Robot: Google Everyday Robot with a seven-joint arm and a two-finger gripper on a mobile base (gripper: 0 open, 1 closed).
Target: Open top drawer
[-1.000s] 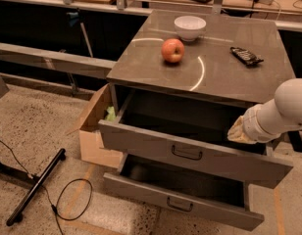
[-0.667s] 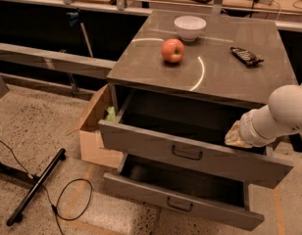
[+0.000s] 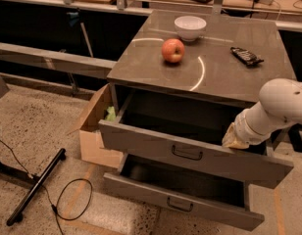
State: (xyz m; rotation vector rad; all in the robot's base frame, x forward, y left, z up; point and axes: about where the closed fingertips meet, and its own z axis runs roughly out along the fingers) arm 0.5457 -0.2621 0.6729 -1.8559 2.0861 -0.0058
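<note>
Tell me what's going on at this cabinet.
A robot arm is working on the top drawer, which stands pulled well out. Its end effector sits at the drawer's front edge, right of the handle. The lower drawer is out too. An apple, a bowl and a small dark object rest on the cabinet top.

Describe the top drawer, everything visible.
The top drawer is wide grey metal with a flat front and a small dark loop handle at centre. It is pulled well out of the cabinet, and its inside is dark. The gripper sits at its front rim, right of the handle in view. The lower drawer beneath is also open.
</note>
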